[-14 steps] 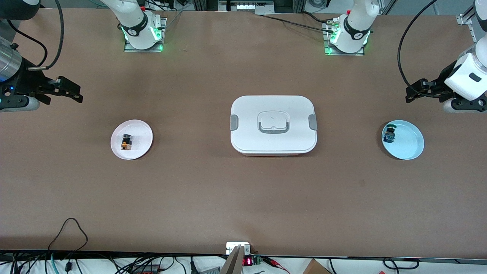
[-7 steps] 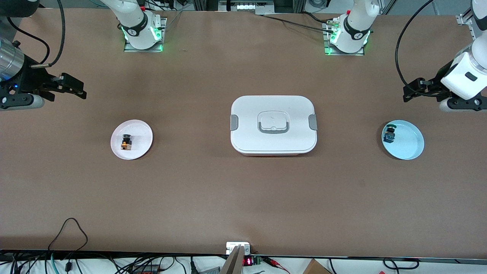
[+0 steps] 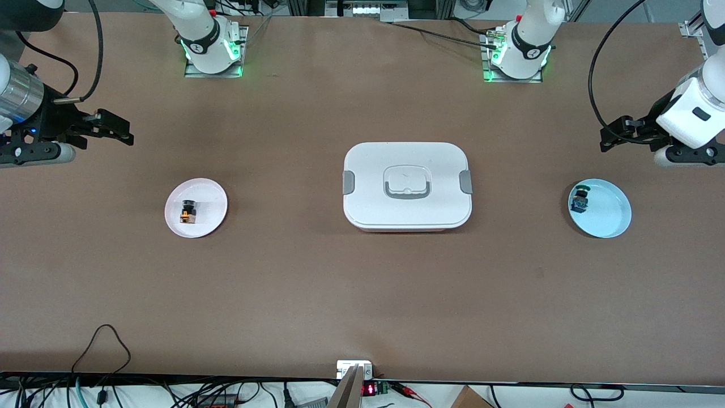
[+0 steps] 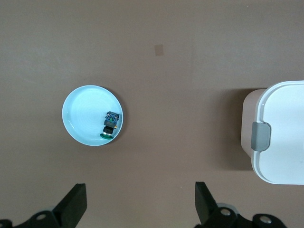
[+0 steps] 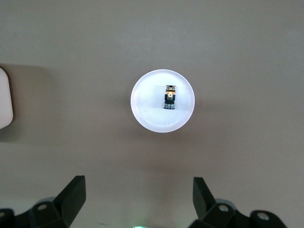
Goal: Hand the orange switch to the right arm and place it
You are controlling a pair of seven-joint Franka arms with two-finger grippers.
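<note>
The tiny black blocky orange switch (image 3: 188, 211) is lying on the round pale pink plate (image 3: 212, 198) toward the right arm's end of the table, sitting a little toward nine o'clock of the plate's centre in the front view and touched by neither gripper. The right gripper (image 3: 116, 132), on the white arm with the shiny silver wrist band, is hanging in the air over bare brown tabletop (image 3: 362, 294) at about eleven o'clock from that plate, its slim black fingers (image 5: 71, 197) spread wide and holding nothing. The white rounded-rectangle lidded box with grey side latches (image 3: 406, 185) is standing at the middle of the table, well apart from both plates. Toward the left arm's end, the small blue-and-green switch (image 3: 579, 199) is lying at the nine o'clock edge of the round light blue plate (image 3: 612, 218). The left gripper (image 3: 614, 136) is hovering over the table at about one o'clock from the blue plate, its black fingers (image 4: 75, 205) also released wide apart and empty.
</note>
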